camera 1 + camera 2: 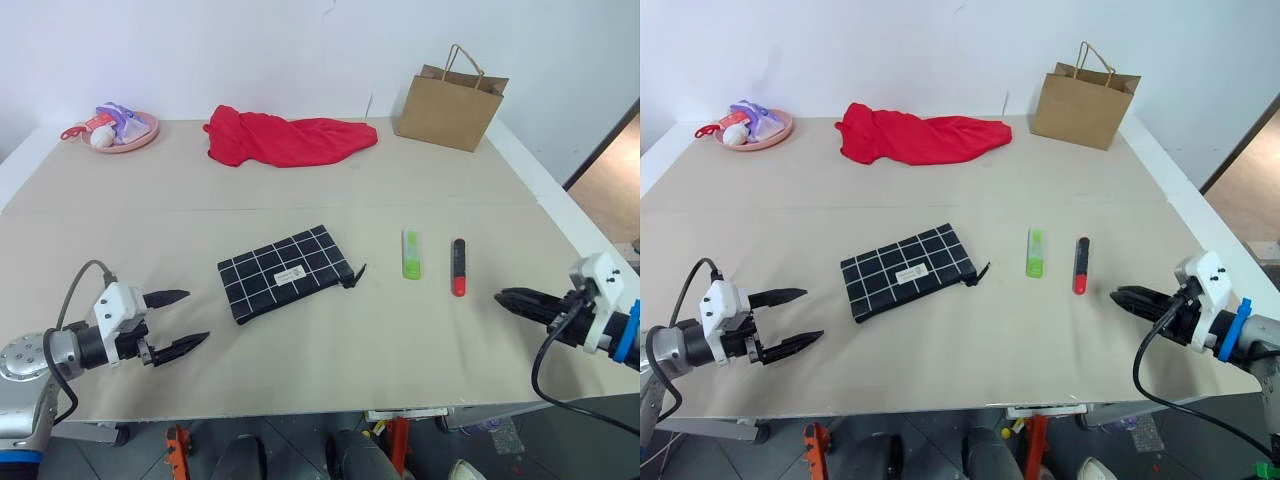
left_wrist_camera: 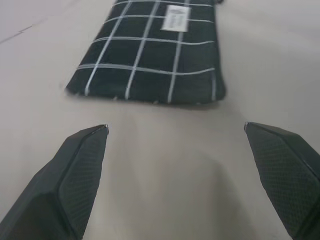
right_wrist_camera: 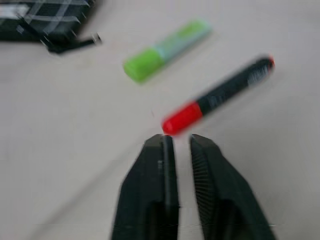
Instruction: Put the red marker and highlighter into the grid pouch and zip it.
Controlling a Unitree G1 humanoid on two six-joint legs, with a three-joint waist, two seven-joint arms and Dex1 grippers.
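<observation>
The grid pouch [image 1: 285, 272] lies flat and diagonal in the middle of the table, its zipper cord pointing right. To its right lie the lime-green highlighter [image 1: 410, 254] and the red marker [image 1: 458, 266], side by side, the marker's red end toward me. My left gripper [image 1: 197, 316] hovers open just left of the pouch [image 2: 155, 55], nothing between its fingers. My right gripper [image 1: 498, 295] is shut and empty, its tips a short way right of the marker's red end [image 3: 182, 117] without touching it.
At the back of the table are a brown paper bag [image 1: 450, 105] on the right, a red cloth [image 1: 285, 138] in the middle and a pink plate [image 1: 148, 135] with small toys on the left. The table's front edge runs nearer to me than both grippers.
</observation>
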